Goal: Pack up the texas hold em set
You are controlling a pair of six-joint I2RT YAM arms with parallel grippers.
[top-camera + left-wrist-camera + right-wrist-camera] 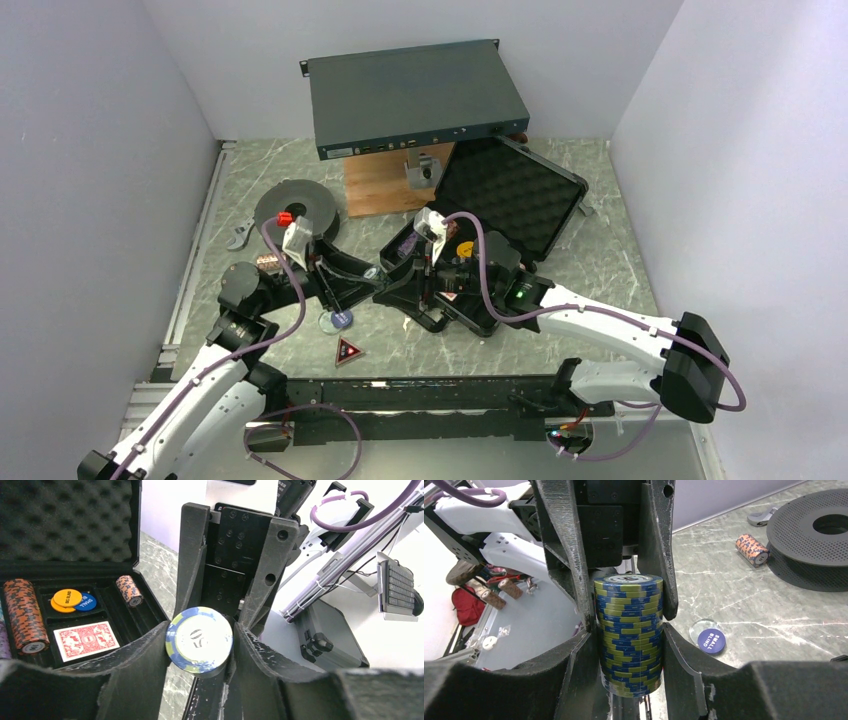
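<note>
Lying beside the spool (819, 540) is a loose chip roll (752, 549).

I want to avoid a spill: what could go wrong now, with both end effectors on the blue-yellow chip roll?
1. The roll is chips in clear wrap, pinched only at its sides by the left end effector and right end effector; an uneven pull may split it.
2. It seems to hang over the table, beside the case, so fallen chips could scatter.

Blue-yellow chip roll (629, 635) — clamped, black case (510, 195) open
</note>
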